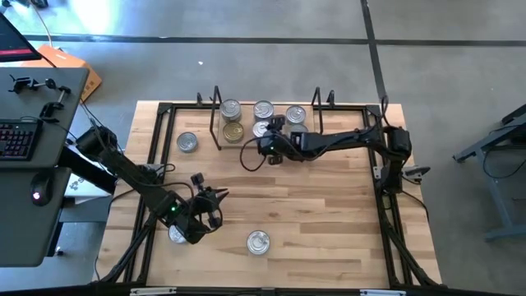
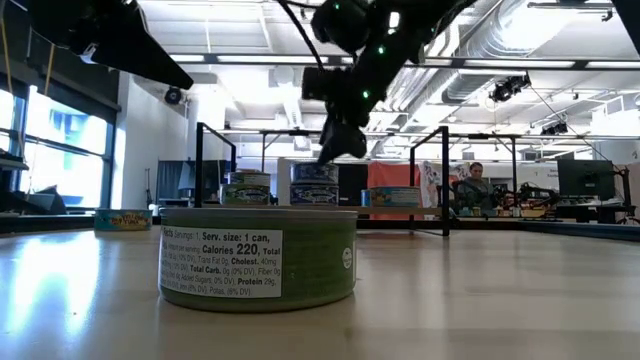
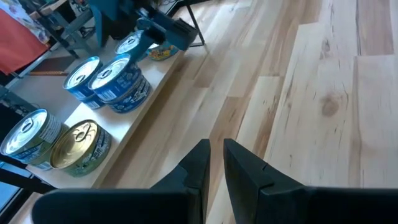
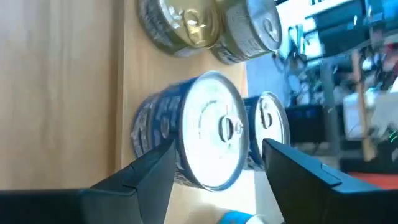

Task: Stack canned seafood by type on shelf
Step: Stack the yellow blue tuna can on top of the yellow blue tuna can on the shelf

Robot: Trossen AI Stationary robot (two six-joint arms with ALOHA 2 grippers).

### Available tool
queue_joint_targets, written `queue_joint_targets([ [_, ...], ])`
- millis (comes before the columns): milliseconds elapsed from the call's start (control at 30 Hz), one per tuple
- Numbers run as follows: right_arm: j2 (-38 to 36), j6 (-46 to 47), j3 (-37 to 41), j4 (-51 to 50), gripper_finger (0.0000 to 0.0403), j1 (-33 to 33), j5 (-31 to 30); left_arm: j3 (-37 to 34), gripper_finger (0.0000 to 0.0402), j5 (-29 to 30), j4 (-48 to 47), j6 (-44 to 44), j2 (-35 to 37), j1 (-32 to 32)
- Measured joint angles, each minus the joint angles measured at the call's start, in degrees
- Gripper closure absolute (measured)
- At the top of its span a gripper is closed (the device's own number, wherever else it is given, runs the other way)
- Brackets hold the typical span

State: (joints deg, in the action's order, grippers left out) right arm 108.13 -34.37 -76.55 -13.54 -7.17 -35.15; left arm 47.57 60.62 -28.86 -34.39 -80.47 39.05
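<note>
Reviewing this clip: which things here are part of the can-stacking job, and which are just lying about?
Part of the job:
- shelf
- cans on the shelf
- loose cans on the table
- right gripper at the shelf
- left gripper

Lying about:
- keyboard
- orange box

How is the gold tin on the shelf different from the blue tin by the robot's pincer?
The gold tin has a gold lid and greenish side; the blue tin has a silver lid and blue label. The gold tin sits apart from the right pincer, which straddles the blue tin. Both are short, round and upright.
</note>
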Motion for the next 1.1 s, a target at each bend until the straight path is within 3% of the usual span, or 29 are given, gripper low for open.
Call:
queue_joint_targets([
  [100,-0.4,9.9,-1.6,-2.9,0.0174,1.0,3.8,0.0,0.0363,0.0,0.0,-0.1,0.0,0.0],
  [233,-0.8,23.0,1.4,4.8,0.0193,1.8,29.4,0.0,0.0363,0.0,0.0,-0.6,0.0,0.1],
  [300,-0.7,26.2,3.9,9.1,0.0207,3.7,36.4,0.0,0.0363,-0.7,0.0,-0.8,0.0,0.5],
  [367,-0.7,28.4,6.3,14.3,0.0222,7.4,38.3,0.2,0.0363,-4.8,-0.2,0.5,0.1,1.5],
  [467,-0.7,30.5,8.8,18.0,0.0245,13.4,37.6,2.0,0.0364,-16.8,-0.5,1.0,0.2,3.7],
  [533,-0.7,31.5,9.9,17.9,0.0258,17.4,35.5,3.1,0.0369,-26.8,-2.1,-3.4,0.3,5.2],
  [633,-0.8,31.6,10.9,15.3,0.0274,23.1,33.6,3.0,0.0379,-39.3,-6.4,-18.4,0.3,7.6],
  [700,-0.9,31.0,10.9,10.6,0.0283,26.2,33.6,2.2,0.0387,-44.3,-9.5,-30.3,0.1,10.0],
  [800,-2.3,33.3,10.9,1.7,0.0296,29.7,30.6,-0.6,0.0398,-46.1,-11.5,-43.5,-0.4,14.2],
  [933,-4.7,40.4,10.9,-10.5,0.0314,32.7,22.1,-5.4,0.04,-48.7,-9.0,-57.6,-0.6,18.1],
  [1000,-5.7,42.0,10.9,-15.6,0.032,34.2,17.1,-7.2,0.0401,-46.9,-6.6,-60.2,-0.3,19.2],
  [1100,-7.3,44.0,10.8,-20.5,0.0324,35.5,11.3,-9.8,0.0401,-39.8,-1.7,-59.8,-0.3,19.3],
])
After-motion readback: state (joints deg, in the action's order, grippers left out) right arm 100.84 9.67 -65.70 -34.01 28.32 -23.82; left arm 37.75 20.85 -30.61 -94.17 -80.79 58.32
